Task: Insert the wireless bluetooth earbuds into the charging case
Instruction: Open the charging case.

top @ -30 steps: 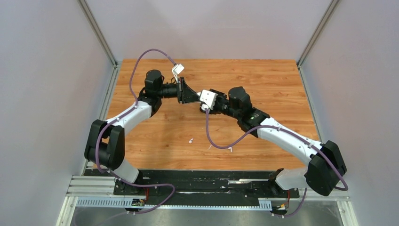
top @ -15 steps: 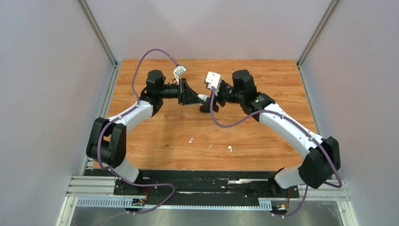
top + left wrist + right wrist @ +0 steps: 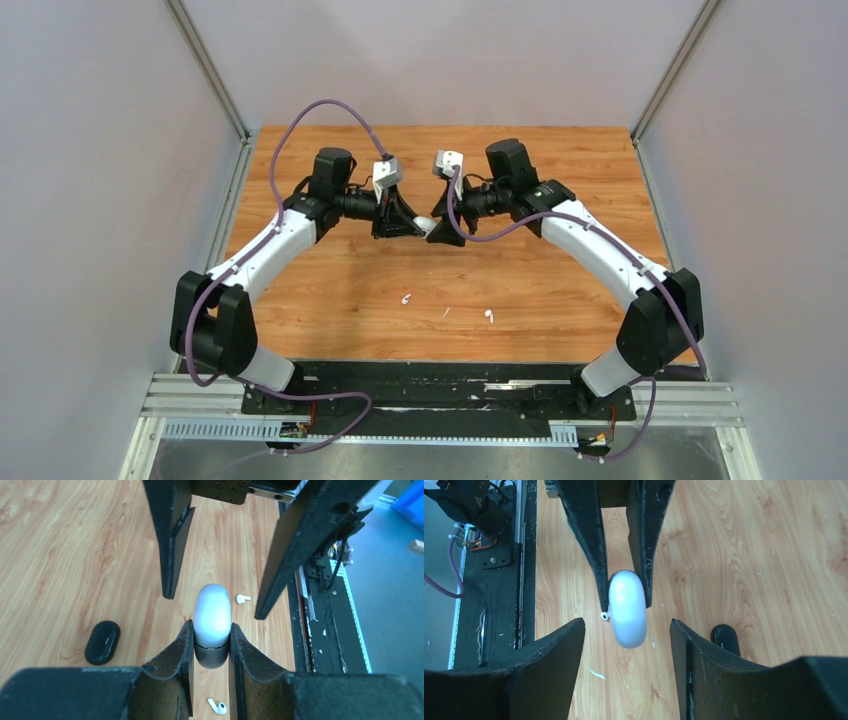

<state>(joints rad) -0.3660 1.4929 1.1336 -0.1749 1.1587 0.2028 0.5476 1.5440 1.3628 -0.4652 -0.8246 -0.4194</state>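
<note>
Presently: left gripper (image 3: 211,632) is clamped on the charging case (image 3: 212,611), pinching its rear half, and holds it clear of the worktop (image 3: 560,170). Lid looks shut; a seam shows just ahead of the fingers.

Case's long axis runs straight from the left gripper toward the right gripper (image 3: 626,626). Its free rounded end points into the right jaws. Those jaws stand spread, one finger either side of that end, a gap on both sides, touching nothing.

Off the case: both buds lie loose on the worktop, below the case and on its arm-base side. First earbud (image 3: 406,298) sits toward the left arm's side of the case, second earbud (image 3: 489,316) toward the right arm's side. Well apart from each other. A thin white fleck (image 3: 445,312) lies between them; not a bud.

Far side of the case: a black oval object (image 3: 102,641) on the wood, purpose unclear.

Judgement: the right gripper is the free one, already lined up on the case's axis, so it is placed to work the lid, then drop to the second earbud.
</note>
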